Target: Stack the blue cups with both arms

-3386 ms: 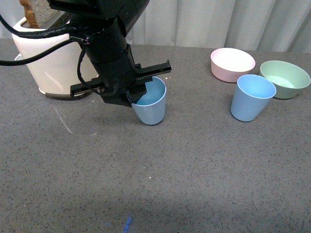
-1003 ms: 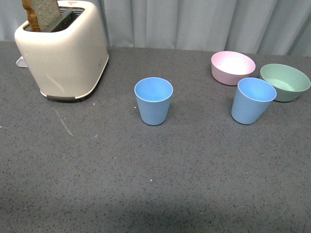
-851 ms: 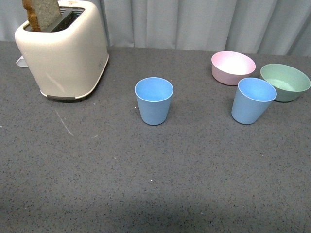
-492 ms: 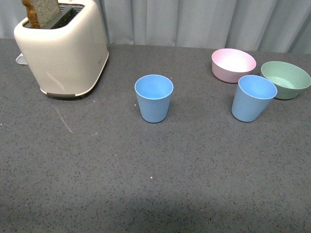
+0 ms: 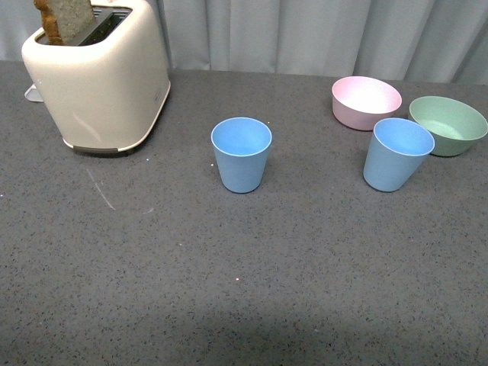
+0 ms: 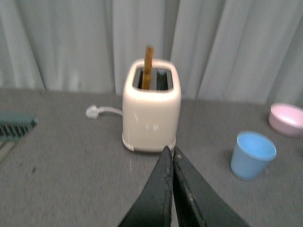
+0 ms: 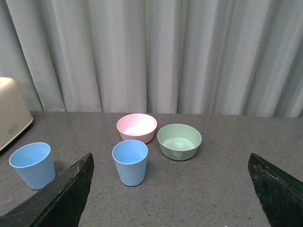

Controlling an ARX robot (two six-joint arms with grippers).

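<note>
Two light-blue cups stand upright and apart on the grey table. One blue cup [image 5: 241, 154] is at the middle, the other blue cup [image 5: 396, 153] stands to the right, beside the bowls. Neither arm shows in the front view. My left gripper [image 6: 170, 153] is shut with nothing in it, held back from the table's middle; the middle cup [image 6: 253, 155] lies ahead of it and to one side. My right gripper [image 7: 170, 163] is wide open and empty. The right cup [image 7: 129, 162] stands ahead of it, and the middle cup [image 7: 32, 165] is off to the left.
A cream toaster [image 5: 97, 76] with a slice of bread [image 5: 67, 18] stands at the back left. A pink bowl [image 5: 366, 101] and a green bowl [image 5: 447, 125] sit at the back right, close behind the right cup. Grey curtains hang behind the table.
The left arm, which held the middle cup 3.4 s ago, has let go and pulled out of the front view. The cup stands free. The view shifted slightly.
</note>
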